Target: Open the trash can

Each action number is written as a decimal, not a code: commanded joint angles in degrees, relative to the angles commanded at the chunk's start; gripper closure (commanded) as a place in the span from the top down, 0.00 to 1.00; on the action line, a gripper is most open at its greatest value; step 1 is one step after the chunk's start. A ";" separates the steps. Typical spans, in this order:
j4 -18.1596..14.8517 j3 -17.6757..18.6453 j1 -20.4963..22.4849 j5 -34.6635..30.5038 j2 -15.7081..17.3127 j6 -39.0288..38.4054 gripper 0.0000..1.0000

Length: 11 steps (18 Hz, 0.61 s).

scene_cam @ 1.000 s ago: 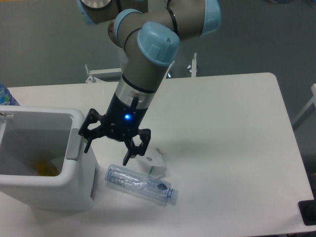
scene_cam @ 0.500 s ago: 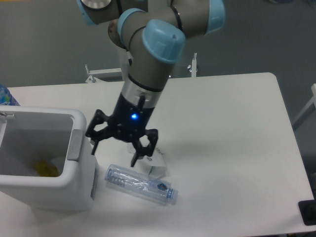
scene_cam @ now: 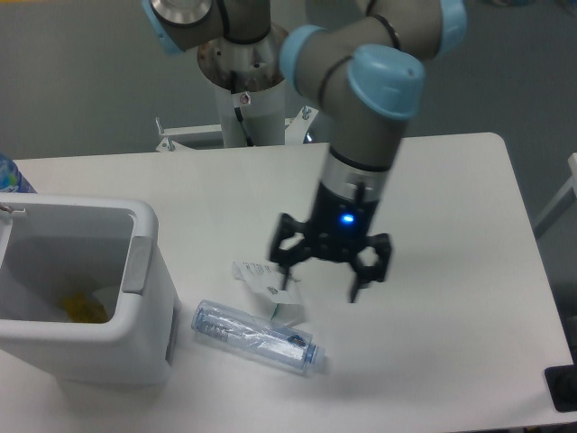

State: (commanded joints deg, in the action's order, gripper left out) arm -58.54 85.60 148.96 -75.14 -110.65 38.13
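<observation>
The trash can [scene_cam: 144,334] is a large boxy white bin at the left edge of the table. Its top stands open and I see into it, with something yellow [scene_cam: 83,309] at the bottom. The grey push tab [scene_cam: 137,265] sits on its right rim. My gripper [scene_cam: 322,281] hangs over the middle of the table, well right of the bin, with its fingers spread and nothing between them.
A clear plastic bottle [scene_cam: 257,336] lies on its side just right of the bin. A small white carton with a label [scene_cam: 275,290] lies beside it, near my left finger. A blue-capped object [scene_cam: 11,176] shows at the far left edge.
My gripper has moved right, from beside the bin's push tab to the middle of the table. The bin stays open. The white carton is now uncovered.
</observation>
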 joint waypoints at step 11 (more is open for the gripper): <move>-0.62 2.55 0.71 -11.08 -0.62 18.38 1.00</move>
State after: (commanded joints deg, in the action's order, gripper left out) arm -59.15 88.15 149.68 -86.22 -111.27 56.51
